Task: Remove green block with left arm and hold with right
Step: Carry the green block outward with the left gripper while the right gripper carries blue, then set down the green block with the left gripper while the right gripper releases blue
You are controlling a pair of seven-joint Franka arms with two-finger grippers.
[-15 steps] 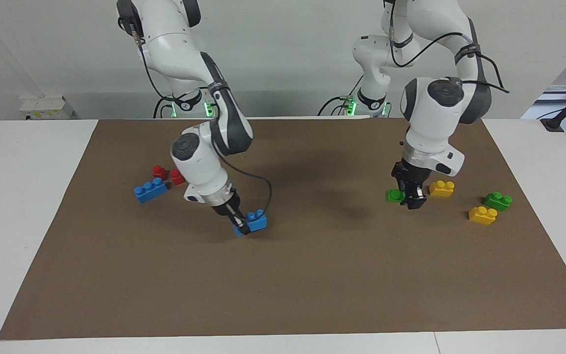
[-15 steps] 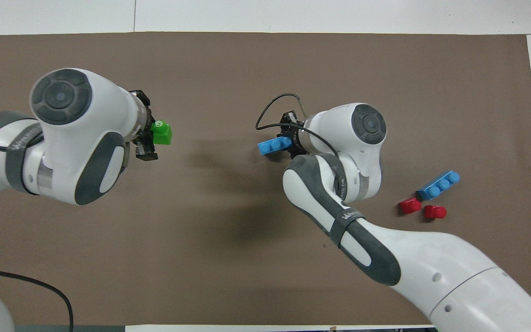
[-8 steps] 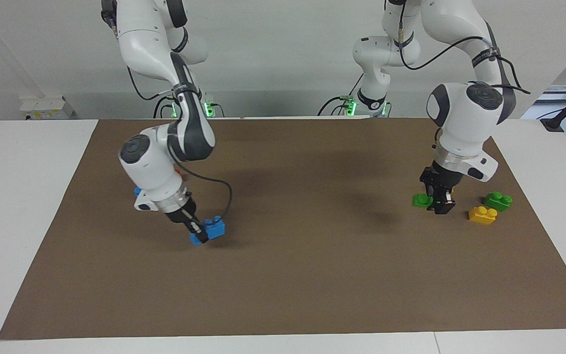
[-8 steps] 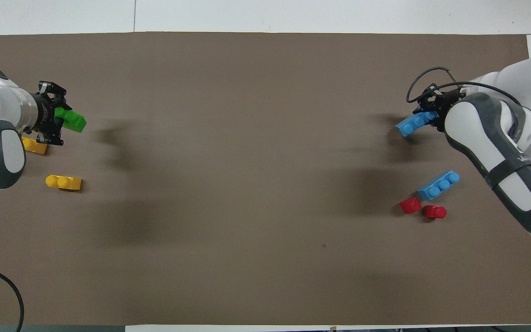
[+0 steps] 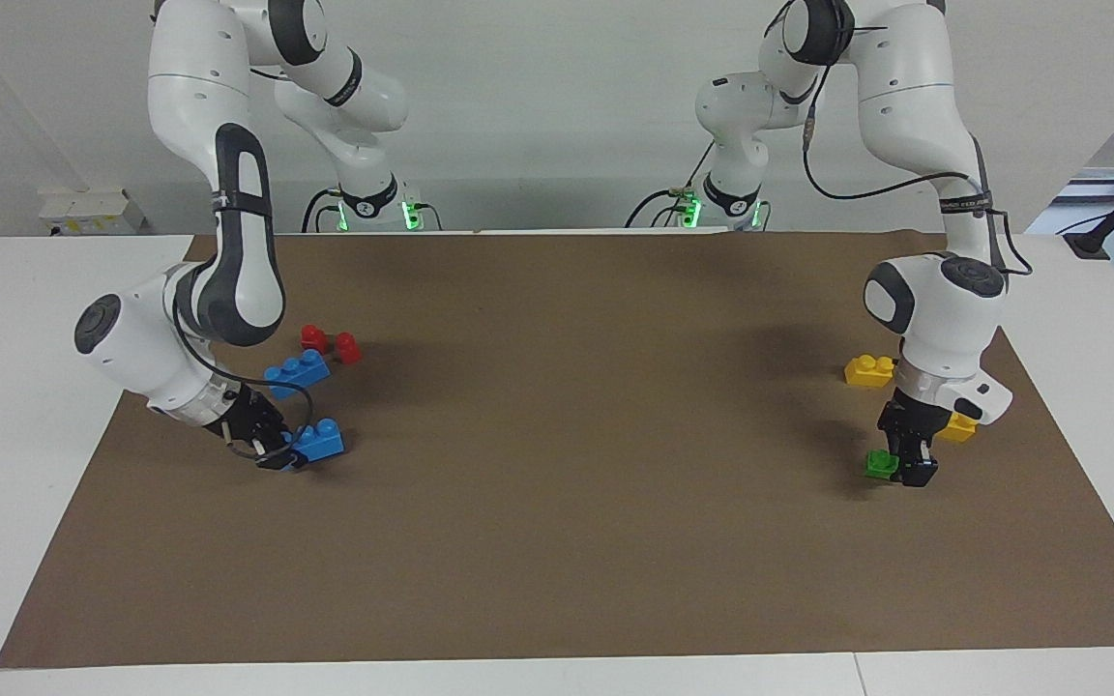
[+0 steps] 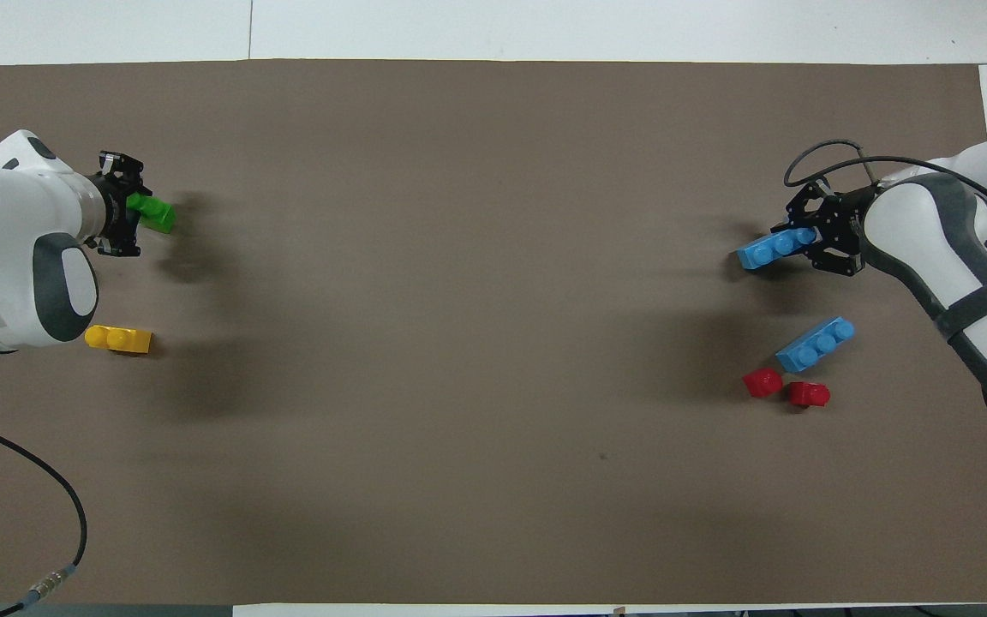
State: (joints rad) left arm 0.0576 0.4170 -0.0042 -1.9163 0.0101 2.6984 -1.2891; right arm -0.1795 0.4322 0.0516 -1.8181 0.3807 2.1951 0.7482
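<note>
Green block (image 5: 878, 463) pinched between the left gripper (image 5: 908, 468) fingers, low over the brown mat (image 5: 576, 541) at the left arm's end.
Its long axis juts sideways out of the jaws, toward the table's middle; the right gripper (image 5: 278, 454) clamps a blue brick (image 5: 321, 440).

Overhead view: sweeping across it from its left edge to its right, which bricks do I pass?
yellow brick → green block in the left hand → blue brick in the right hand → two red bricks → loose blue brick
</note>
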